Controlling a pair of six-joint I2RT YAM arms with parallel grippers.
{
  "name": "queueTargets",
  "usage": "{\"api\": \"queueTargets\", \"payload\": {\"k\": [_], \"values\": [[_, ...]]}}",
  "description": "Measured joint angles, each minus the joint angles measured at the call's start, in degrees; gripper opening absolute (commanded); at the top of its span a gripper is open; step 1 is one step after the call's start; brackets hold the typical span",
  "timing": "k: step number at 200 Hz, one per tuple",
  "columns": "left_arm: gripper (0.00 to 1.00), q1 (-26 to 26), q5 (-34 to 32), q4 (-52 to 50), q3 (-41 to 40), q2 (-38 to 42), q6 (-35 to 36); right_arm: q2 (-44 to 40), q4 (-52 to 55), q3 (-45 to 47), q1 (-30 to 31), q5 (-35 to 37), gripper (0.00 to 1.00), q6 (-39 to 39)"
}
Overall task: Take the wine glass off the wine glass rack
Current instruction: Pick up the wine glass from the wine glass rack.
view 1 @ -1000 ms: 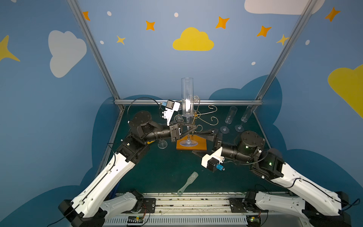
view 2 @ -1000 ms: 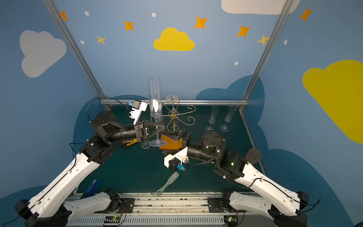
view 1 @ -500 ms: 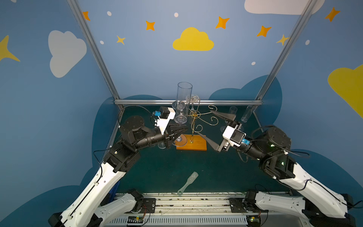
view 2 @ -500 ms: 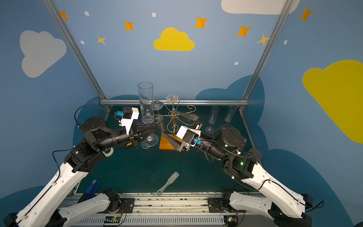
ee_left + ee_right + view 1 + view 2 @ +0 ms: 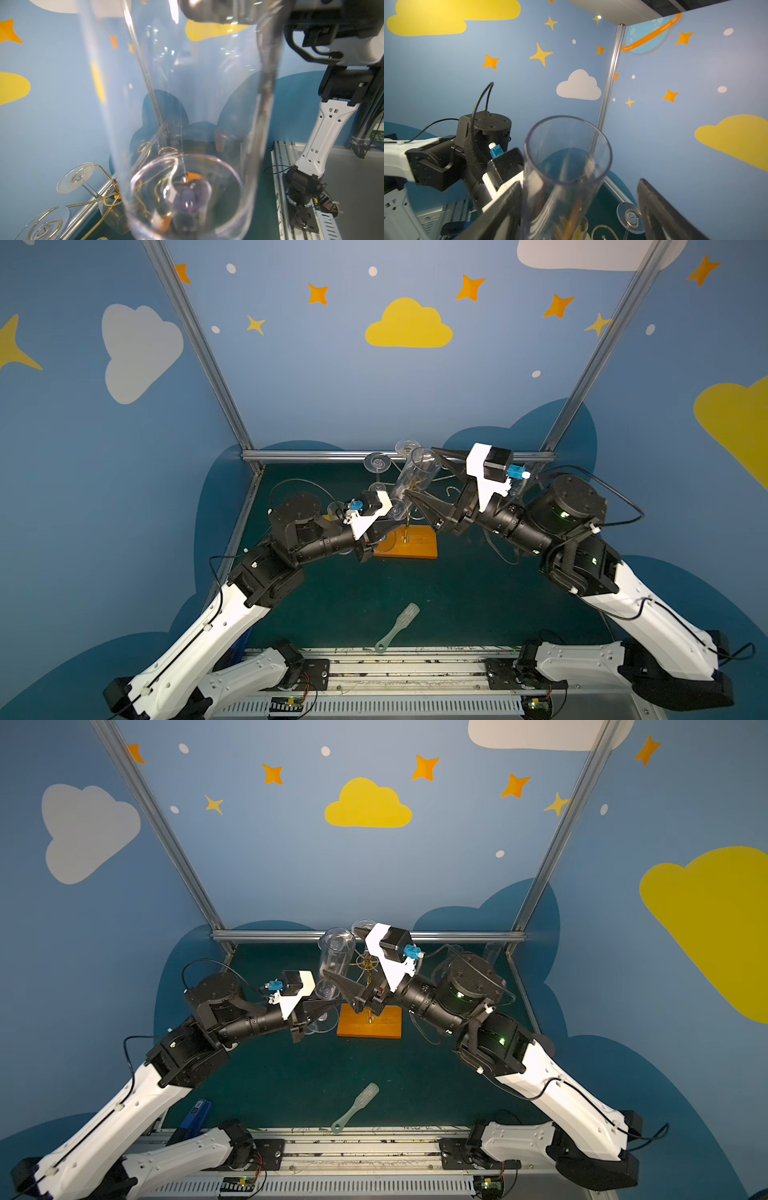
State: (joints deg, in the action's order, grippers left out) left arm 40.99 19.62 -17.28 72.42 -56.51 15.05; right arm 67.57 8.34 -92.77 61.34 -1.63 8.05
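A tall clear wine glass (image 5: pixel 415 479) (image 5: pixel 334 961) leans to the right, just left of the wine glass rack. My left gripper (image 5: pixel 395 521) (image 5: pixel 328 1006) is shut on its stem below the bowl. In the left wrist view the wine glass (image 5: pixel 187 124) fills the frame and hides the fingers. My right gripper (image 5: pixel 424 475) (image 5: pixel 579 182) is open around the bowl (image 5: pixel 566 166). One finger (image 5: pixel 500 207) lies beside the glass wall and the other finger (image 5: pixel 660 212) stands apart. The wine glass rack (image 5: pixel 409 545) (image 5: pixel 370 1025) is gold wire on an orange base, partly hidden by both grippers.
Other glasses hang on the rack, their feet (image 5: pixel 378 462) (image 5: pixel 75 177) (image 5: pixel 630 217) pointing up. A grey-green plastic brush (image 5: pixel 397 628) (image 5: pixel 355 1106) lies on the green mat in front. A flute (image 5: pixel 492 952) stands at the back right. The metal frame rail (image 5: pixel 332 455) runs behind.
The left arm has tilted the upright wine glass over to the right. The right gripper has risen from in front of the rack's base to stand open around the glass's bowl.
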Motion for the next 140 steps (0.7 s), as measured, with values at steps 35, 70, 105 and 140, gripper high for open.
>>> {"api": "queueTargets", "payload": {"k": [35,70,105,140], "values": [[0.03,3.13,-3.93,-0.11,0.00,-0.31,4.00,0.70,2.91,-1.44,0.00,-1.22,0.78,-2.82],[0.03,5.03,-5.62,-0.26,0.00,-1.16,6.58,-0.15,3.04,-0.42,-0.52,-4.17,0.65,-4.94],[0.03,5.66,-7.34,-0.09,0.00,-1.40,7.61,-1.11,3.06,0.61,-1.38,-5.18,0.58,-7.02],[0.03,6.10,-8.48,0.11,0.00,-1.62,7.78,-2.10,2.69,1.88,-1.95,-5.88,0.49,-8.28]]}}
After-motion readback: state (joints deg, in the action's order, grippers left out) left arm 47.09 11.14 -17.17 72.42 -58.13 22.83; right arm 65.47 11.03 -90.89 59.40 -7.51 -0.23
